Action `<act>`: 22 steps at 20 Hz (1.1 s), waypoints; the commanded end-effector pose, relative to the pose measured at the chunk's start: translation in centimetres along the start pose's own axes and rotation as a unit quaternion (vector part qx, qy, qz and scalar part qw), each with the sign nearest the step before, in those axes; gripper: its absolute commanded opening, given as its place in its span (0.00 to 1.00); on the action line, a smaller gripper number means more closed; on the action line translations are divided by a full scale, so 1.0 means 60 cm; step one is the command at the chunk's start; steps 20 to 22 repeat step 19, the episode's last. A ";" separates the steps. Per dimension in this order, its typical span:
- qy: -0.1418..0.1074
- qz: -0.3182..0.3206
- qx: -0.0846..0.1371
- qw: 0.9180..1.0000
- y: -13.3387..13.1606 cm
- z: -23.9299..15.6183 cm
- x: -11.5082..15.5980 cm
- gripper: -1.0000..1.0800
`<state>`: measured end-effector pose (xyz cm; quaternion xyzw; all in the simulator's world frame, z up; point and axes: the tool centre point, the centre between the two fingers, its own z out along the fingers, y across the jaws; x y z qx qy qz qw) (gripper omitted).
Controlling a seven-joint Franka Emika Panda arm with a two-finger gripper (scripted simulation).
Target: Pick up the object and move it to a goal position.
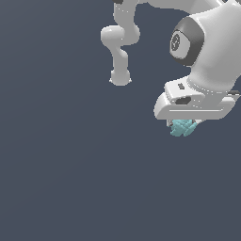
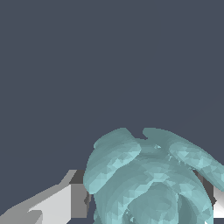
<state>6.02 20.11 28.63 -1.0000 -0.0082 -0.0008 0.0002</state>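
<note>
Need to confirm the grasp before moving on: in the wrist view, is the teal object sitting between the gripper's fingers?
Yes, the teal object fills the space between the two fingers of the gripper.

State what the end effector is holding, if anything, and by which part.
The end effector holds the pale teal lumpy object, its fingers pressing on opposite sides of it; most of the object sits between them.

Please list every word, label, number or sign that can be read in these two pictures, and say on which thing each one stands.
None: no readable text in either view.
Arm: a small pale mark on the dark round joint cap, too small and blurred to read.
Gripper: plain white and grey, no text.
Object: bumpy teal surface, no label.
Background: plain dark, no signs.
</note>
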 end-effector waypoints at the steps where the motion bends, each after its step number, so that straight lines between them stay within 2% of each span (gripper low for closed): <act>1: -0.001 0.000 0.000 1.000 -0.011 -0.031 0.005 0.00; 10: -0.001 0.000 0.000 1.000 -0.033 -0.094 0.019 0.00; 22: -0.001 0.000 0.000 1.000 -0.039 -0.110 0.023 0.00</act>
